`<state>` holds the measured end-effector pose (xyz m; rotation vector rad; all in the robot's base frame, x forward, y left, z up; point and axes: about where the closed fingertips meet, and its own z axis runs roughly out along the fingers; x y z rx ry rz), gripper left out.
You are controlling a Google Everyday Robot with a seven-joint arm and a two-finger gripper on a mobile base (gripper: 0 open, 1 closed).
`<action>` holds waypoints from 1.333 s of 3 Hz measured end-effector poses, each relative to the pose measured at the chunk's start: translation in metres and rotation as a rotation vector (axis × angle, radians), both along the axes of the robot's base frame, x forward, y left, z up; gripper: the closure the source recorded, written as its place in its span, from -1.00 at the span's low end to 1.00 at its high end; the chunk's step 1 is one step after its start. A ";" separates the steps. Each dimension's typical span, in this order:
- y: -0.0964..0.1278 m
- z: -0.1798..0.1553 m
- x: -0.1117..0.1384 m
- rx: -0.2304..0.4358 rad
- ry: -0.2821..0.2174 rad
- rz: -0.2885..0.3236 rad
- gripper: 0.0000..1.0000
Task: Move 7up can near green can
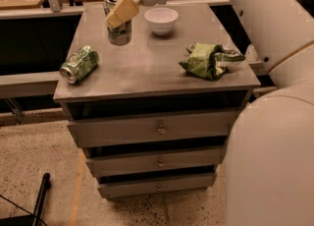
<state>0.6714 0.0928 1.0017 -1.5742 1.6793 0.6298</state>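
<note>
So the gripper (120,14) is clamped on the 7up can (120,33), holding it upright by its upper part at the far left of the surface (152,72). The can's bottom is hanging clear of it. The green can (78,64) is lying on its side at the near left edge, to the left of the 7up and closer to us, with a clear gap between them. The white bowl (161,19) sits just right of the held can, and the crumpled chip bag (210,61) is way off on the right. I'd call the grab done. What's left is closing that gap, setting the can down next to the green one, and letting go.
</note>
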 end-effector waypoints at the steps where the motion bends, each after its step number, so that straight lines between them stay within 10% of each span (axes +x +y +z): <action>1: 0.028 -0.012 0.010 -0.019 0.004 -0.004 1.00; 2: 0.054 -0.061 0.004 -0.066 0.069 0.034 0.97; 4: 0.064 -0.086 -0.003 -0.053 0.107 0.056 0.08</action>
